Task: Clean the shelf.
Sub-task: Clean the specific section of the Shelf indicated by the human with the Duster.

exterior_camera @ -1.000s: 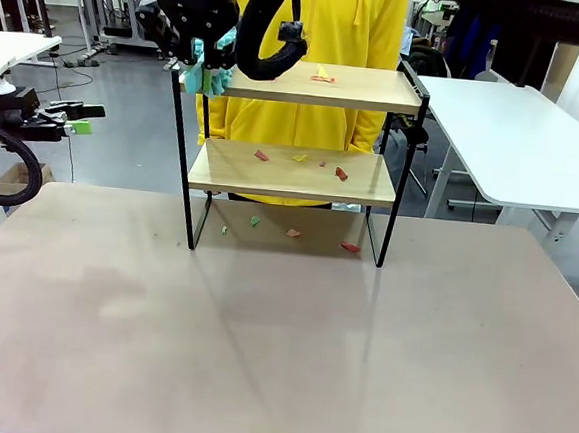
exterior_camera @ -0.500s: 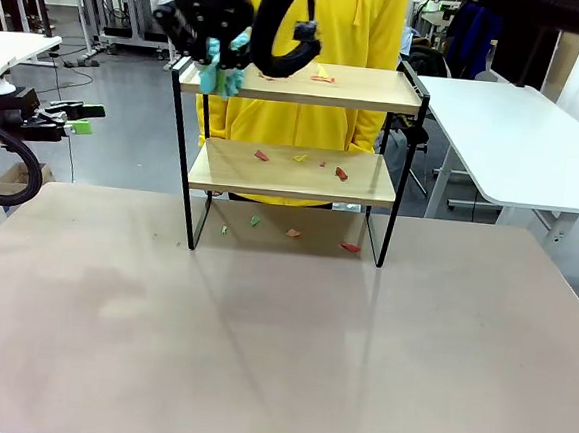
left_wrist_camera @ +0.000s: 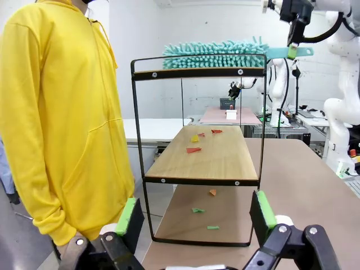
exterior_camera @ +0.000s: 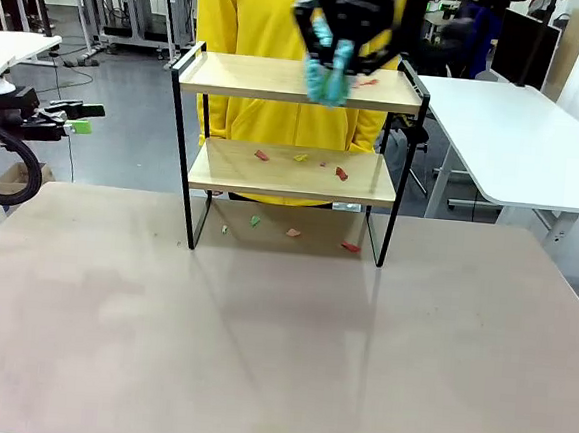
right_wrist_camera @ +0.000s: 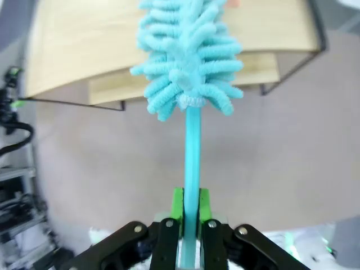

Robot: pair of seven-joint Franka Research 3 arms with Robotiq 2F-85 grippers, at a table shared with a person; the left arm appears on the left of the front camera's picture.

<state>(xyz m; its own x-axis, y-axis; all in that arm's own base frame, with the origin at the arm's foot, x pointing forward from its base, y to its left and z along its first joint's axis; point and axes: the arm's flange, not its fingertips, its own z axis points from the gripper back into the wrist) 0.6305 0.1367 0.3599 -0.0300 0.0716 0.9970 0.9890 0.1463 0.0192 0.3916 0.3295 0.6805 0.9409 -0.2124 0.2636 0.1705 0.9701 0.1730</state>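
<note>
The shelf (exterior_camera: 280,79) stands at the table's far side, with two light wooden boards in a thin black frame. My right gripper (exterior_camera: 351,26) hovers in front of the right half of its top board, shut on the handle of a teal fluffy duster (exterior_camera: 328,77) whose head rests on the board. In the right wrist view the duster (right_wrist_camera: 188,62) sticks out from the gripper (right_wrist_camera: 190,220) over the shelf's top board (right_wrist_camera: 84,45). A red scrap (exterior_camera: 365,81) lies by the duster. More scraps (exterior_camera: 300,158) lie on the lower board. My left gripper (left_wrist_camera: 196,214) is open, facing the shelf's (left_wrist_camera: 205,160) end.
A person in a yellow hoodie (exterior_camera: 285,16) stands right behind the shelf. Paper scraps (exterior_camera: 294,233) lie on the table under it. A white table (exterior_camera: 517,134) stands to the right. My left gripper (exterior_camera: 80,118) hangs off the table's left side. The near tabletop (exterior_camera: 279,346) is bare.
My right gripper has swept the duster along the top board from its left end to the right half. The scraps on that board have shifted right.
</note>
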